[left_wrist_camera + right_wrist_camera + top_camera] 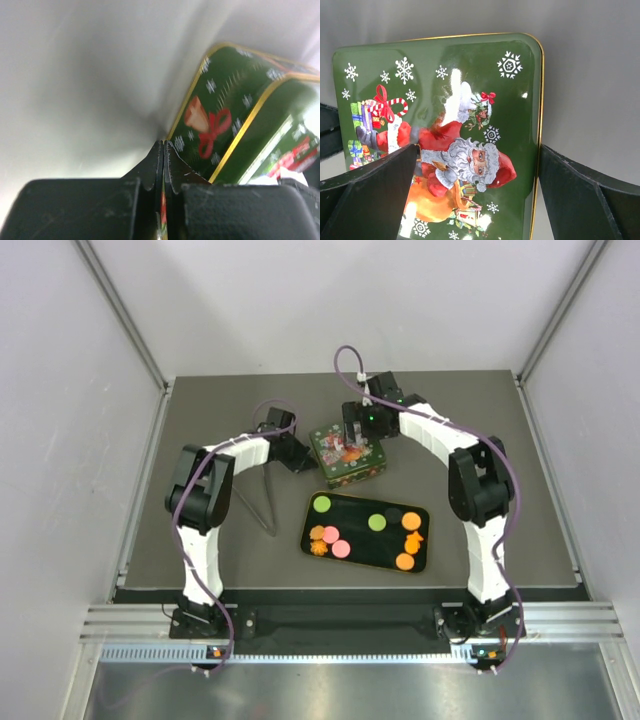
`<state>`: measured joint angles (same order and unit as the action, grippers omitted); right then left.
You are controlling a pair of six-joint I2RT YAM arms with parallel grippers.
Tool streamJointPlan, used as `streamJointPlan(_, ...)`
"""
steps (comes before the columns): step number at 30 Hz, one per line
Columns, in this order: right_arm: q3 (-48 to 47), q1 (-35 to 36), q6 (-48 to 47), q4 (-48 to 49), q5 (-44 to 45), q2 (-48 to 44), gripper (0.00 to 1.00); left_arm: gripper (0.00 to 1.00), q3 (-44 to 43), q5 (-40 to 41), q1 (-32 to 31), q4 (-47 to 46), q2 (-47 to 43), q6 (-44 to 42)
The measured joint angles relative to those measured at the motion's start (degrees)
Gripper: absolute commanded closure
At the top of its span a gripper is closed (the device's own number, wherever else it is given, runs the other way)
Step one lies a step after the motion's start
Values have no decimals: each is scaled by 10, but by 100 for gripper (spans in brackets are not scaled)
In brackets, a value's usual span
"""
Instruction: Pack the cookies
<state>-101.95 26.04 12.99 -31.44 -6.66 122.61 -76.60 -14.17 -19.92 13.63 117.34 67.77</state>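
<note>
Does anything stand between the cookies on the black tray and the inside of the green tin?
Yes. The Santa lid covers the green tin, so the cookies on the black tray cannot go in. The open right gripper hovers over the lid.

Dark grey table (505,405) with a green tin (338,455) and black tray (348,510)

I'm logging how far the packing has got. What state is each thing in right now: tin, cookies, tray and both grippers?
Tin: closed, with its lid on.
Cookies: lying flat on the tray, outside the tin.
Tray: loaded with cookies.
Left gripper: shut, at the tin's side.
Right gripper: open, fingers spread over the lid.
</note>
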Motion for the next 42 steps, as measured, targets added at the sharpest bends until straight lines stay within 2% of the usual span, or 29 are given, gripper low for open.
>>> streamJointPlan(9, 49, -4, 6, 48, 35, -28, 0, 100, -100, -2, 4, 22, 68, -17)
streamJointPlan(14, 57, -9, 17, 60, 38, -30, 0, 100, -113, 2, 4, 23, 76, -21)
streamJointPlan(21, 105, -58, 57, 96, -50, -35, 0, 100, -114, -16, 4, 6, 77, -21)
streamJointPlan(34, 138, -82, 106, 108, -57, -53, 0, 98, -106, -60, 6, -44, 75, -30)
streamJointPlan(42, 142, -89, 126, 114, -54, -54, 0, 86, -31, -64, 24, -64, 41, -37)
